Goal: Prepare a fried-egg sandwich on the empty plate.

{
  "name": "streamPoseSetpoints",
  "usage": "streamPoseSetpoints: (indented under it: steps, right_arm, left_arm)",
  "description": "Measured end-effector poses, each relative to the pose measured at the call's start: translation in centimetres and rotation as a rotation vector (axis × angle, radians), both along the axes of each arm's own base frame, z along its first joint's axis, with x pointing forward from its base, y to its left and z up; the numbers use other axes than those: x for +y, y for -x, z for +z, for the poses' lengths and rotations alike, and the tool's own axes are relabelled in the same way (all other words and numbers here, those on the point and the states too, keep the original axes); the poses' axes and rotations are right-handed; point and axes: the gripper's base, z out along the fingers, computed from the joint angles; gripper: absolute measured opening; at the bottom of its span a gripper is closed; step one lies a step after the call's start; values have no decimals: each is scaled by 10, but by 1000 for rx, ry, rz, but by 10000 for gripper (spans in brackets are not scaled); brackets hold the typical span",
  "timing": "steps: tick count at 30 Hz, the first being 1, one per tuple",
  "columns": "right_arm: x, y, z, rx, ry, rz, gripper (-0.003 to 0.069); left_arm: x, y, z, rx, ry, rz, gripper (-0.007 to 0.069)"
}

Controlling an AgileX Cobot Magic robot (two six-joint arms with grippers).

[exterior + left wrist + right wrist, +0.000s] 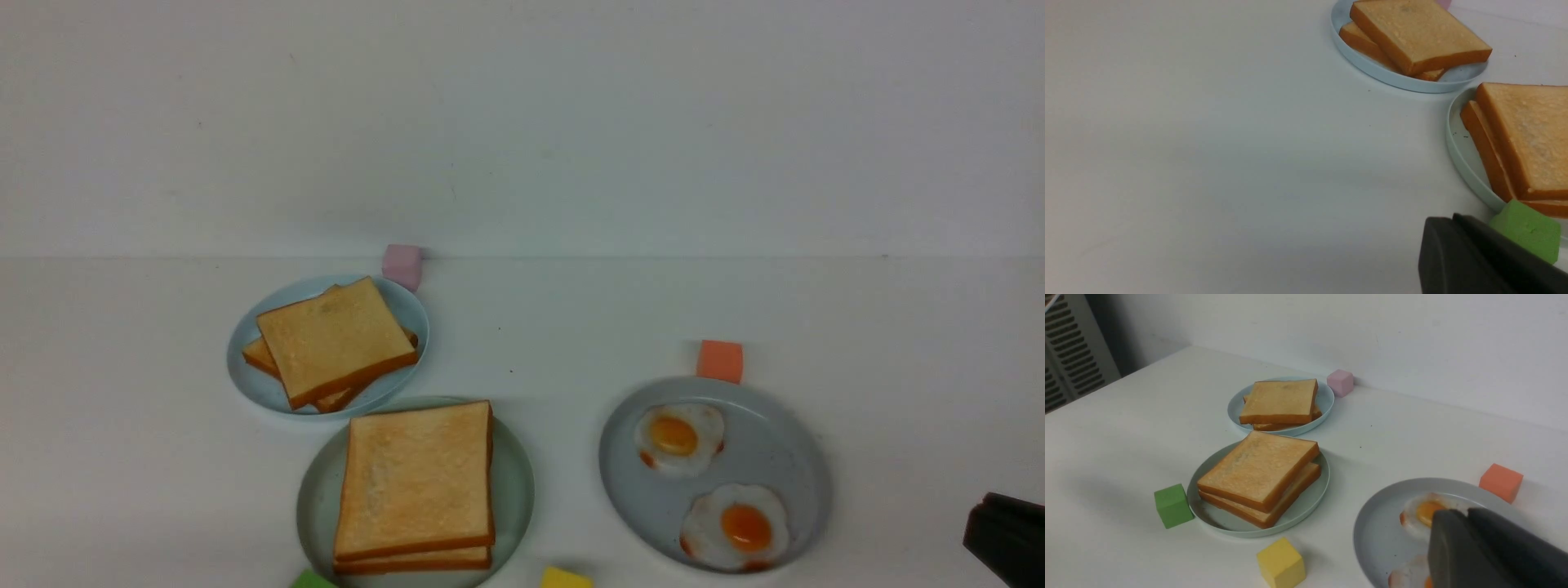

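Though two toast slices [415,478] already sit stacked on the mint-green plate [518,482] near the counter's [122,425] front edge, no egg shows between them from where I stand, so whether the sandwich is finished or still lacks its filling I cannot say. Both arms hang back — the right gripper [1007,537] beside the grey plate [775,449] of two fried eggs [680,438], the left gripper [1478,261] by a green block [1527,229] — and both pairs of jaws are nearly shut. If the egg is missing, the next move calls for lifting the top slice first.

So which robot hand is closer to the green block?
Left. The left gripper sits right beside the green block, which lies next to the mint plate. The right gripper is far off, past the egg plate.
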Motion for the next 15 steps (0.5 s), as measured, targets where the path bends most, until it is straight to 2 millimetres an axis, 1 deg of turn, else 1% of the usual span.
streamPoseSetpoints:
  steps: [4,7,10,11,14,15]
  right_arm:
    - [0,0,0,0,0,0,82]
    - [-1,0,-4,5,3,-6,83]
    - [-10,2,-11,-38,32,-84,83]
    - [-16,5,-13,-70,35,-142,83]
    - [-24,9,-16,-102,24,-223,83]
    - [-30,14,-24,-106,-7,-295,83]
  left_arm:
    - [0,0,0,0,0,0,29]
    - [0,0,0,0,0,0,29]
    - [0,0,0,0,0,0,29]
    - [0,0,0,0,0,0,29]
    - [0,0,0,0,0,0,29]
    - [0,0,0,0,0,0,31]
